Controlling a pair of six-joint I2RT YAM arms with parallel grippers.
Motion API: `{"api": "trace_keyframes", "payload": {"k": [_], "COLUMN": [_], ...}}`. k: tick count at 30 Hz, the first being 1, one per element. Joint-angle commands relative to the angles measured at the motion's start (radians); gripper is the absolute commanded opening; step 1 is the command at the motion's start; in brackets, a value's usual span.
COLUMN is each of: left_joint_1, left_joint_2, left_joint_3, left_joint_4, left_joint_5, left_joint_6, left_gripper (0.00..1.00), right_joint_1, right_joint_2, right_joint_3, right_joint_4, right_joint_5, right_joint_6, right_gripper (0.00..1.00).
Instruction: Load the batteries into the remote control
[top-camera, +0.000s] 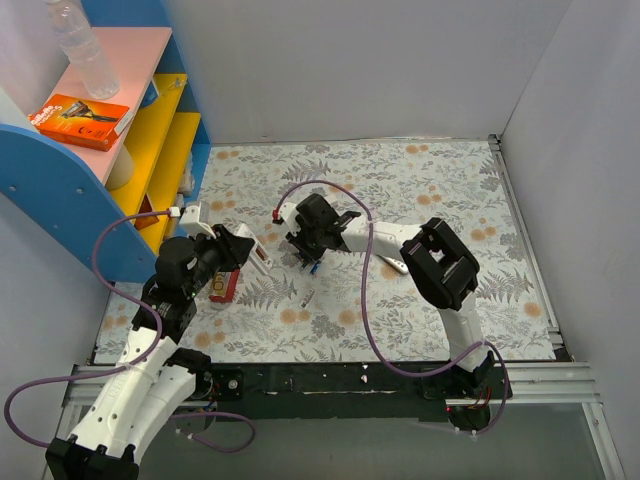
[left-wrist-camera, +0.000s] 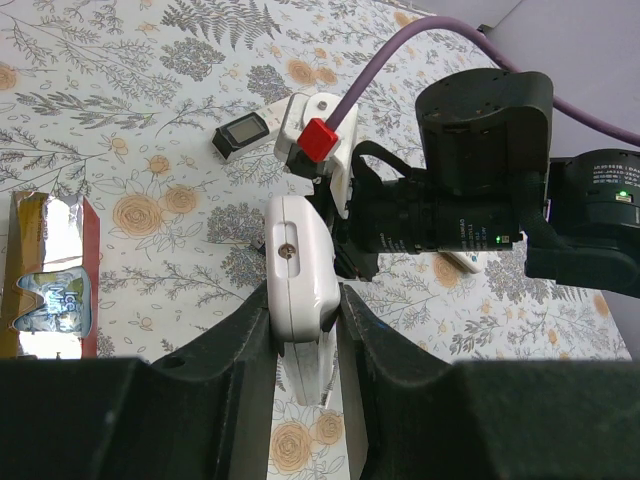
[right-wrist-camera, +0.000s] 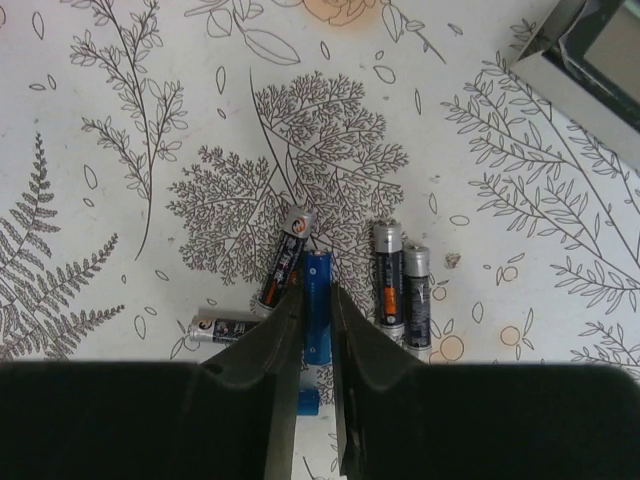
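Note:
My left gripper (left-wrist-camera: 305, 320) is shut on the end of a white remote (left-wrist-camera: 295, 265) and holds it above the flowered table; it also shows in the top view (top-camera: 245, 250). My right gripper (right-wrist-camera: 318, 295) is low over a cluster of batteries, its fingers on either side of a blue battery (right-wrist-camera: 318, 300). Black batteries lie beside it: one to the left (right-wrist-camera: 285, 260), two to the right (right-wrist-camera: 388, 275), and one lying crosswise (right-wrist-camera: 225, 326). In the top view the right gripper (top-camera: 308, 255) is just right of the held remote (top-camera: 262, 255).
A small white battery (top-camera: 307, 298) cover lies nearer the front. A red and foil packet (left-wrist-camera: 50, 290) lies left of the remote. A small black and white device (left-wrist-camera: 240, 132) and another white remote (top-camera: 392, 264) lie on the table. A blue and yellow shelf (top-camera: 60, 190) stands at the left.

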Motion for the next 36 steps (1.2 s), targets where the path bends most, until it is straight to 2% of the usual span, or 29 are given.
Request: {"api": "trace_keyframes", "payload": {"k": [1,11,13,14,18,21,30,36], "left_joint_1": [0.009,0.012,0.014,0.014,0.014,0.014,0.014,0.014], "left_joint_2": [-0.003,0.002,0.002,0.004,-0.003,-0.012,-0.041,-0.032], "left_joint_3": [-0.006,-0.008,-0.008,-0.009,-0.017,-0.031,-0.118,-0.230], "left_joint_4": [0.030,0.032,0.030,0.033,0.045,0.070,0.226,0.510], "left_joint_5": [0.017,0.027,0.032,0.035,0.069,0.092,0.216,0.328], "left_joint_6": [0.001,-0.002,0.000,0.000,-0.003,-0.023,-0.120,-0.236], "left_gripper": [0.00,0.00,0.00,0.00,0.00,0.00,0.00,0.00], "right_joint_1": [0.013,0.023,0.025,0.025,0.023,0.022,0.023,0.025], "right_joint_2": [0.023,0.056,0.050,0.044,-0.020,-0.100,-0.431,-0.681], "right_joint_3": [0.054,0.077,0.077,0.074,0.021,-0.030,-0.281,-0.478], "right_joint_4": [-0.039,-0.077,-0.080,-0.074,-0.025,0.035,0.220,0.374], "right_joint_5": [-0.015,0.026,0.028,0.028,0.015,0.009,0.043,0.023], "right_joint_6": [-0.028,-0.048,-0.047,-0.044,-0.015,0.005,0.114,0.211], "right_gripper": [0.24,0.26,0.24,0.18,0.07,0.02,0.01,0.01]}}
